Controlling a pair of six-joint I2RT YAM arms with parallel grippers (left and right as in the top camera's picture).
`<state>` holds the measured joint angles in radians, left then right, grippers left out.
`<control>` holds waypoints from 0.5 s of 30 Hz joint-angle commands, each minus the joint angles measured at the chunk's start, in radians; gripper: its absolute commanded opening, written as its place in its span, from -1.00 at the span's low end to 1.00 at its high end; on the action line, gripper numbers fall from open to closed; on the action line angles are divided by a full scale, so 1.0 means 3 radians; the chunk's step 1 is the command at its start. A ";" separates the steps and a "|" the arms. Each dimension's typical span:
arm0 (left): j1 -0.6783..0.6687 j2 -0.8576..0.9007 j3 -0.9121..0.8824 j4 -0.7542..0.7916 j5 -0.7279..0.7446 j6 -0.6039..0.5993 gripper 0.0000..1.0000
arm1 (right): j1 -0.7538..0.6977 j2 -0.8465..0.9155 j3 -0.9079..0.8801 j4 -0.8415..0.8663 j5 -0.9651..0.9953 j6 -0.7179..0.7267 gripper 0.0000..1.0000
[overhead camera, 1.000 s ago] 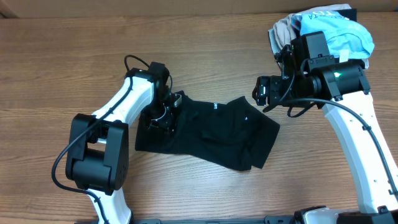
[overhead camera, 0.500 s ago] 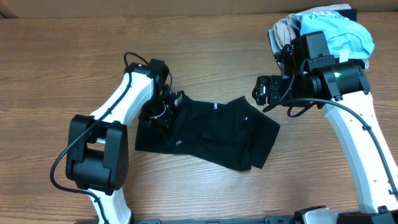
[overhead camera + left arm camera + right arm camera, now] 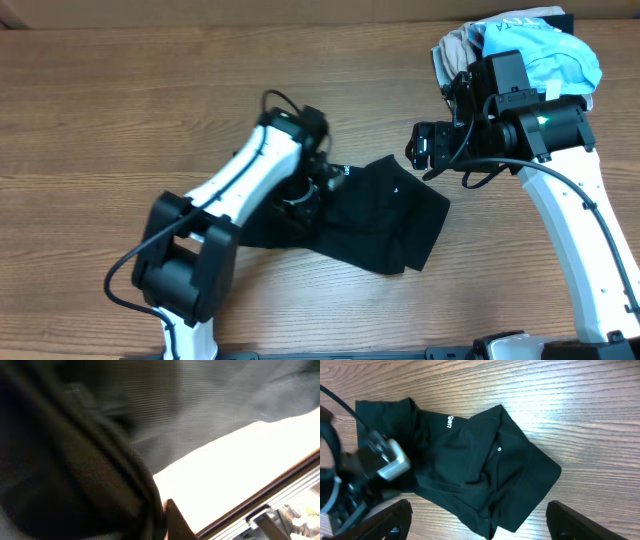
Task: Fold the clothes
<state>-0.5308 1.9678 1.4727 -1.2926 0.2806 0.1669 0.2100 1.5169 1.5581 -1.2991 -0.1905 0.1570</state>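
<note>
Left hand point(image 3: 303, 196) pinching clothes point(image 3: 385, 215) | right hand point(image 3: 418, 150) spread, apart from clothes

A brown wooden counter point(image 3: 100, 120) with long, streaked grain running side to side fills nearly all of the overhead view. A narrow paler tan strip point(image 3: 250, 10) runs along its far edge. The light is soft and even, and shadows are faint. In the left wrist view the wood is washed out almost to white, with a grey metal rail point(image 3: 290, 491) at its edge.
</note>
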 commanded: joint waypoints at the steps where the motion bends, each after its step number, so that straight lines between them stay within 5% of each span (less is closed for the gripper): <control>1: -0.0187 -0.0014 0.0050 0.0014 -0.0009 -0.0005 -0.48 | -0.0008 -0.0005 0.0046 0.0013 0.0036 -0.0017 0.79; 15: -0.0036 -0.0014 0.0051 0.0154 -0.0295 -0.0285 -0.20 | -0.0010 -0.0006 0.0046 0.0023 0.0057 -0.0017 0.79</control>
<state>-0.5545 1.9678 1.4727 -1.2488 0.2043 0.1028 0.2100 1.5166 1.5581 -1.2987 -0.1783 0.1566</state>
